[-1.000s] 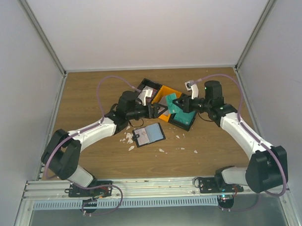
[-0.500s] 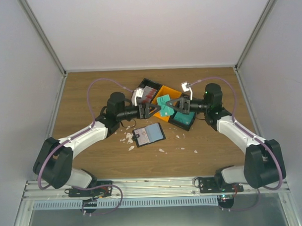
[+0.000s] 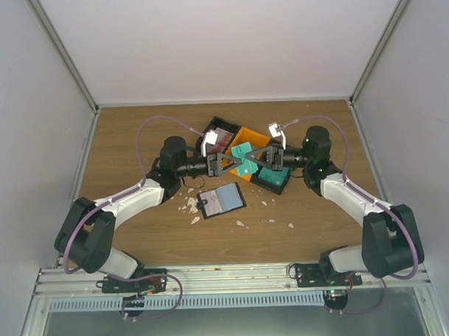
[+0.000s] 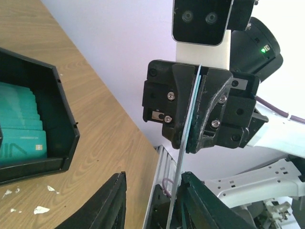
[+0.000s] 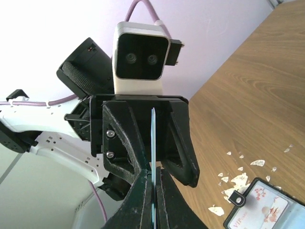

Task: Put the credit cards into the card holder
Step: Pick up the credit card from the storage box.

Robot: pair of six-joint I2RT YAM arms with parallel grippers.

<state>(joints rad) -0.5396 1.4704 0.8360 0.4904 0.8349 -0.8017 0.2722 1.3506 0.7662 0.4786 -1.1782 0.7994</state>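
A teal credit card [image 3: 246, 166] hangs in mid-air between two robot arms, above the trays [image 3: 247, 136] at the far centre of the table [image 3: 135, 141]. The right gripper [image 3: 262, 161] is clamped on one end of it. The left gripper [image 3: 228, 165] has its fingers parted either side of the other end, with a gap showing at both faces. The card holder [image 3: 221, 200] lies open on the wood just nearer, among white scraps [image 3: 189, 206]. The card looks light, thin, stiff yet springy, and slick. A flat pinch across both faces near one short edge, leaving the other end free for a slot, seems the surest hold.
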